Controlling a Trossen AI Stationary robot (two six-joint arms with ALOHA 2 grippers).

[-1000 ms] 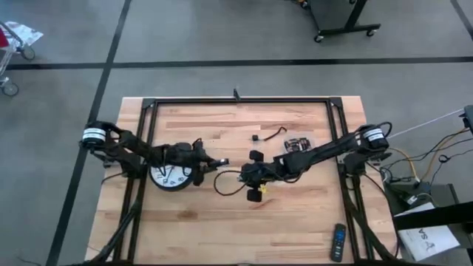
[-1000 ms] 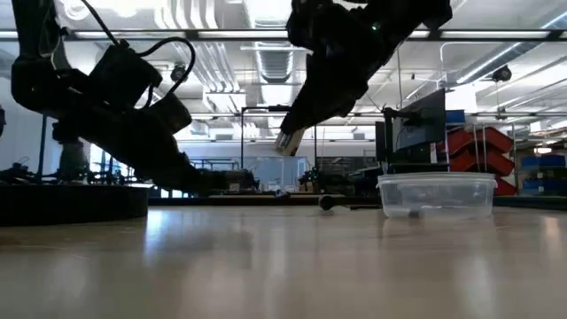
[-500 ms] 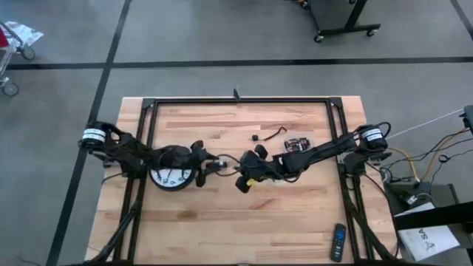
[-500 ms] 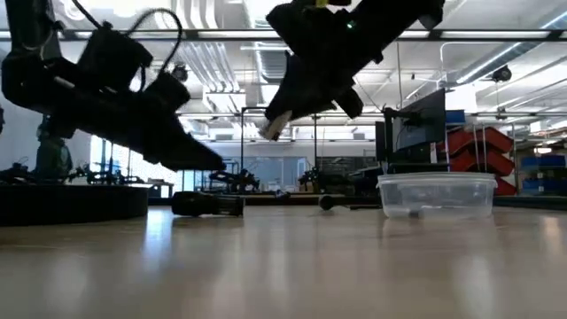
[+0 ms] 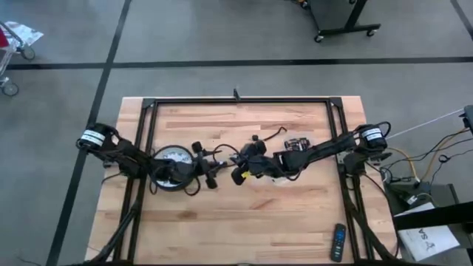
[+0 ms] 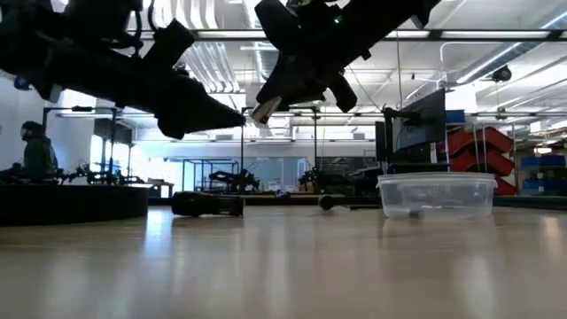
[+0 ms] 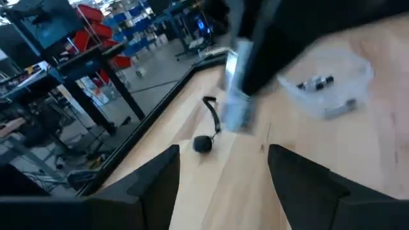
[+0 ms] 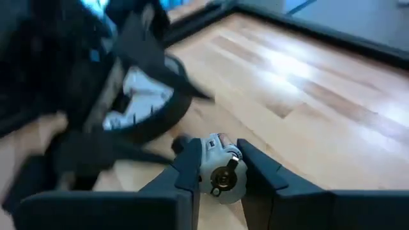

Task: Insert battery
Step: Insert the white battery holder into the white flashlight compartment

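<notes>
From above, we see the left gripper [image 5: 209, 171] beside the clock [image 5: 168, 168] and the right gripper [image 5: 238, 175] facing it mid-table. At table height, both hang above the wood, near a clear container [image 6: 436, 195]. Our left wrist view shows fingers [image 7: 150, 185] spread apart. Our right wrist view shows fingers [image 8: 189, 166] clamped on the battery [image 8: 220, 170], the clock behind.

The left arm covers part of the clock [image 5: 171, 167]. Items in the container [image 7: 330, 85] are blurred. The remote [image 5: 338, 242] buttons are too small.
</notes>
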